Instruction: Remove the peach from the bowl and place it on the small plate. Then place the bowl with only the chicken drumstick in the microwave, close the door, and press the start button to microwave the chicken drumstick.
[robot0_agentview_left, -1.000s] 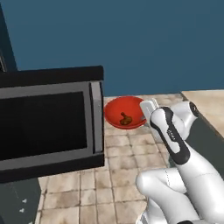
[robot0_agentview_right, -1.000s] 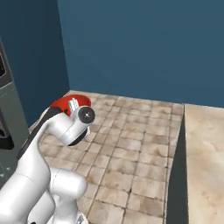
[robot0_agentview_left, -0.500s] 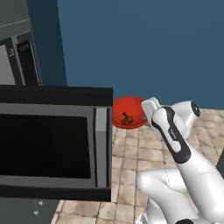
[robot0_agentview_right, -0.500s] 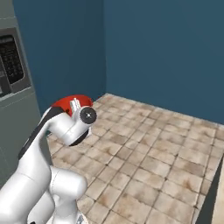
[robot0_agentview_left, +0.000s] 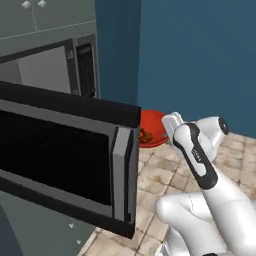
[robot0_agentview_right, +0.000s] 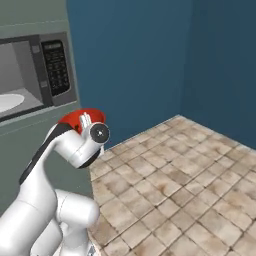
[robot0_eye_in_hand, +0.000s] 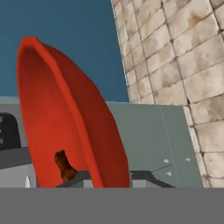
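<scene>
Gripper (robot0_eye_in_hand: 105, 177) clamped on the bowl (robot0_eye_in_hand: 65, 118) rim; fingertips cut off at the hand-view edge.
Left base view: door (robot0_agentview_left: 65, 160) hides the bowl's left part. Right base view: arm covers its lower half. Hand view: chicken drumstick (robot0_eye_in_hand: 64, 166) lies just above the fingers, partly hidden.

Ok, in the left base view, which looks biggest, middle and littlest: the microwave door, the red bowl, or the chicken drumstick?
1. The door looks biggest by far, though it swings close to the camera, which helps.
2. The bowl comes next; the door hides part of it.
3. The chicken drumstick looks littlest, just a small brown bit inside the bowl.
</scene>
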